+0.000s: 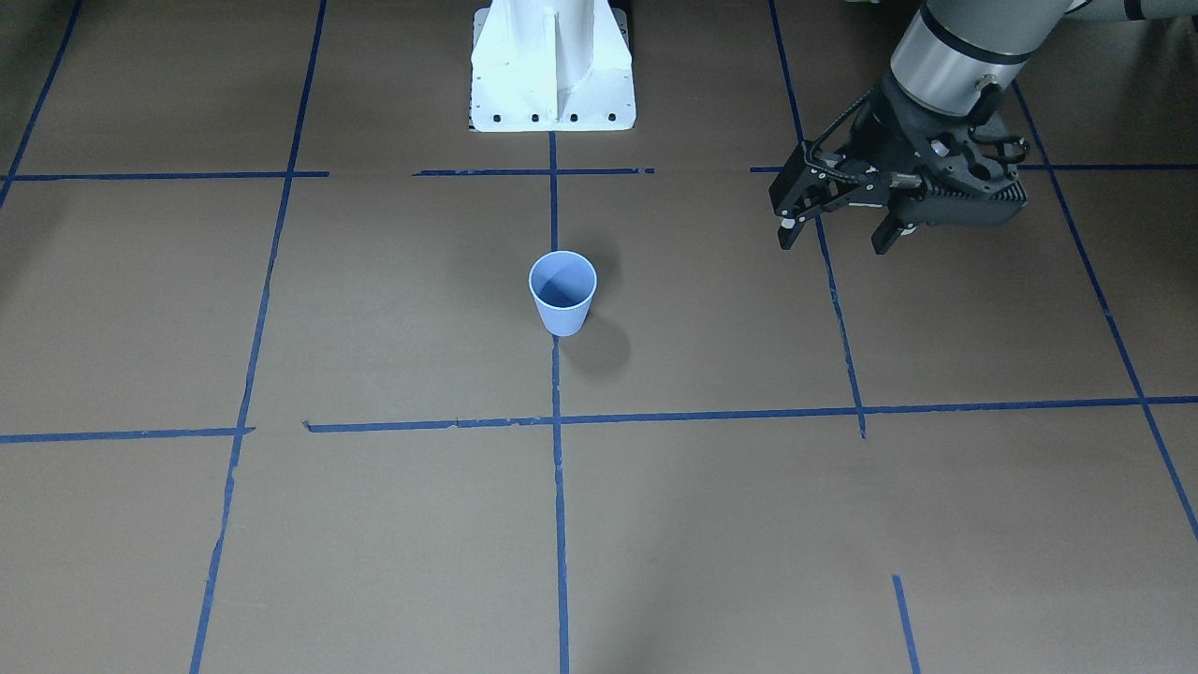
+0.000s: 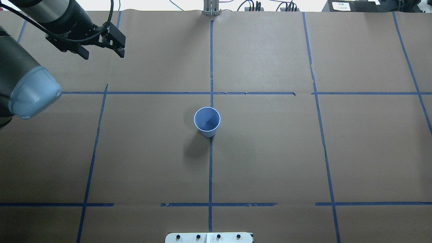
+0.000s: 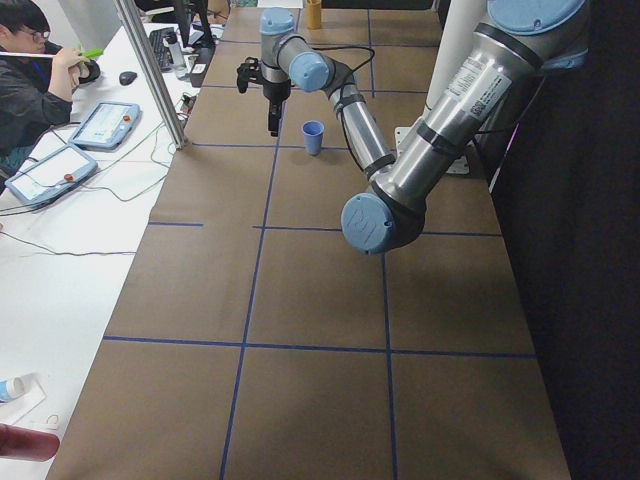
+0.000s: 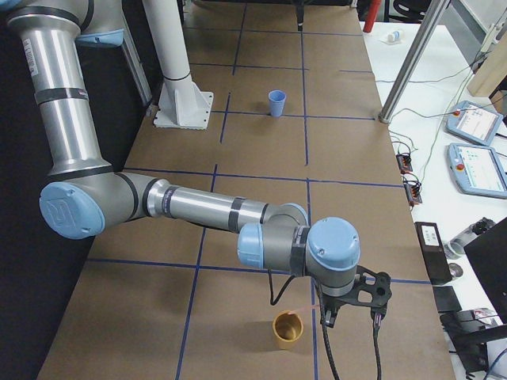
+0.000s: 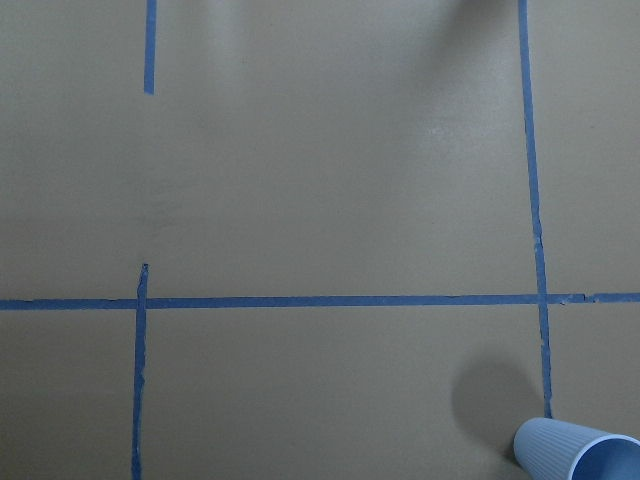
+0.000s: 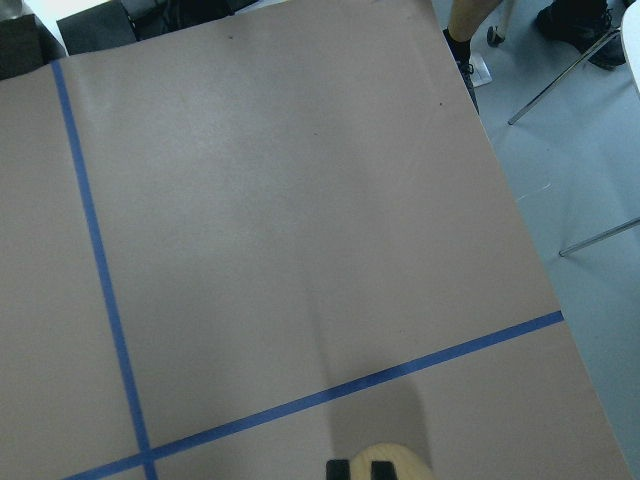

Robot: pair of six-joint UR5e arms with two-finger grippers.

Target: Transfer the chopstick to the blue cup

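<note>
The blue cup (image 1: 562, 292) (image 2: 207, 121) stands upright in the middle of the table, with nothing showing inside it. Its ribbed wall pokes into the lower right corner of the left wrist view (image 5: 575, 455). My left gripper (image 1: 835, 241) (image 2: 103, 55) hovers open and holds nothing, off to my left and farther from my base than the cup. My right gripper (image 4: 352, 315) hangs over the table's right end beside a yellow cup (image 4: 287, 328); it is nearly shut. A faint thin pinkish streak, apparently the chopstick (image 4: 305, 306), runs from above that cup toward the fingers.
Blue tape lines grid the brown paper table. The white robot base (image 1: 552, 65) stands behind the cup. A seated person (image 3: 30, 70) and control tablets (image 3: 105, 122) are at a side desk past the table's far edge. The yellow cup's rim (image 6: 390, 463) shows at the right wrist view's bottom.
</note>
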